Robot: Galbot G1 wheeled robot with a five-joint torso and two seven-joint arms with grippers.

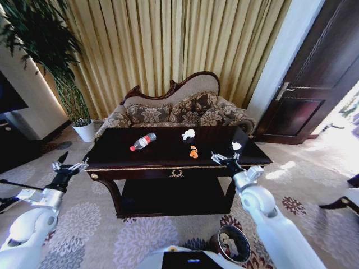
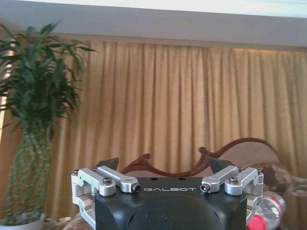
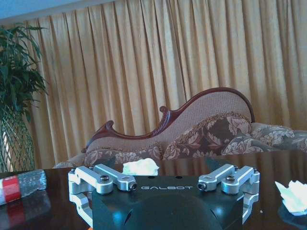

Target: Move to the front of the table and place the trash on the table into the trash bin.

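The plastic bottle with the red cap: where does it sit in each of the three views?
Head view: plastic bottle lies on the table, left of centre.
Left wrist view: at the lower right corner, partly cut off.
Right wrist view: at the left edge, lying on the tabletop.
Shared landmark: the sofa's carved wooden back before the gold curtains.
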